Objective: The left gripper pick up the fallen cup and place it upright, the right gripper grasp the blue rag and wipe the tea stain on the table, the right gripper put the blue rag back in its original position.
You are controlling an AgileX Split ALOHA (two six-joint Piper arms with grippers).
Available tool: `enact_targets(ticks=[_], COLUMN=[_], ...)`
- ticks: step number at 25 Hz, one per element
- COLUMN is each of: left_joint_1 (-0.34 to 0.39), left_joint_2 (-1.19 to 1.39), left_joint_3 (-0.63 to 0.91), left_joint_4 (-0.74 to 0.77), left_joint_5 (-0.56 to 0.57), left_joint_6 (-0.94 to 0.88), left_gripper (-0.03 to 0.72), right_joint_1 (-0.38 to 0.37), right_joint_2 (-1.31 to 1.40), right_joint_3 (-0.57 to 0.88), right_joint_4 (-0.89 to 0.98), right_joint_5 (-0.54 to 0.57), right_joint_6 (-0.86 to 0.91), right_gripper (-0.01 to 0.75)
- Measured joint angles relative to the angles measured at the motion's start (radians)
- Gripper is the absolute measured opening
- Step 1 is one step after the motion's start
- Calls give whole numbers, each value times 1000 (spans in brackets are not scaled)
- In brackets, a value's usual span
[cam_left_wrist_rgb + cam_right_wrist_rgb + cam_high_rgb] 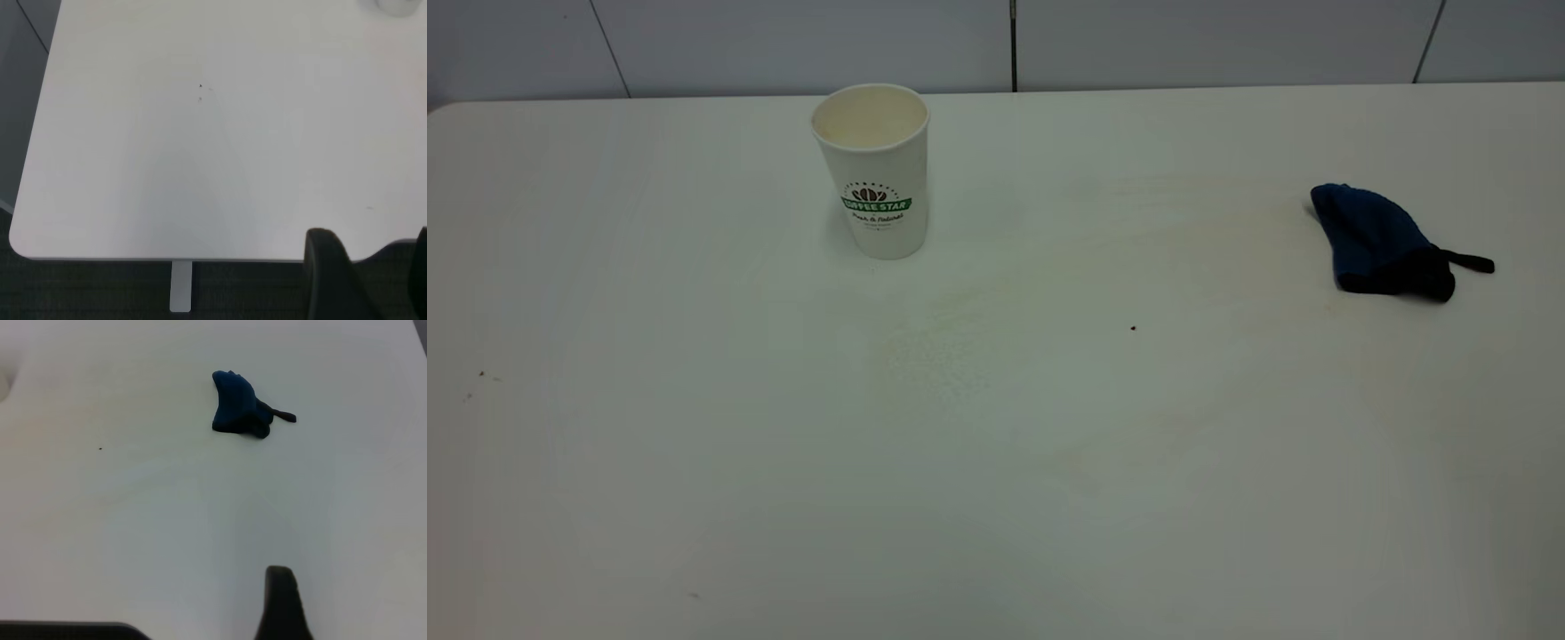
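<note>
"coffee star" on the cup [874, 169]

A tiny dark speck [1133, 328] lies on the bare white surface, well apart from everything else. Two fainter specks [480, 375] sit near the left edge (close together). Behind runs a grey panelled wall [800, 40] with dark seams.

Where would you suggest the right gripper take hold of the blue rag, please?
On the blue rag's humped blue middle, coming straight down from above. It lies bunched in a raised mound on the table, with nothing close beside it; the thin black strap lies flat and offers less to pinch.
</note>
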Motion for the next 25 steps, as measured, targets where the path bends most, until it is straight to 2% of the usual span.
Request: enact_targets(ticks=[25], left_joint_1=[0], left_joint_2=[0], left_joint_3=[0], left_joint_4=[0], left_joint_5=[0], left_joint_6=[1], left_gripper=[326], right_joint_1=[0], right_joint_2=[0], right_joint_3=[0], right_joint_4=[-18], right_joint_5=[0], right_joint_6=[13], right_gripper=[580])
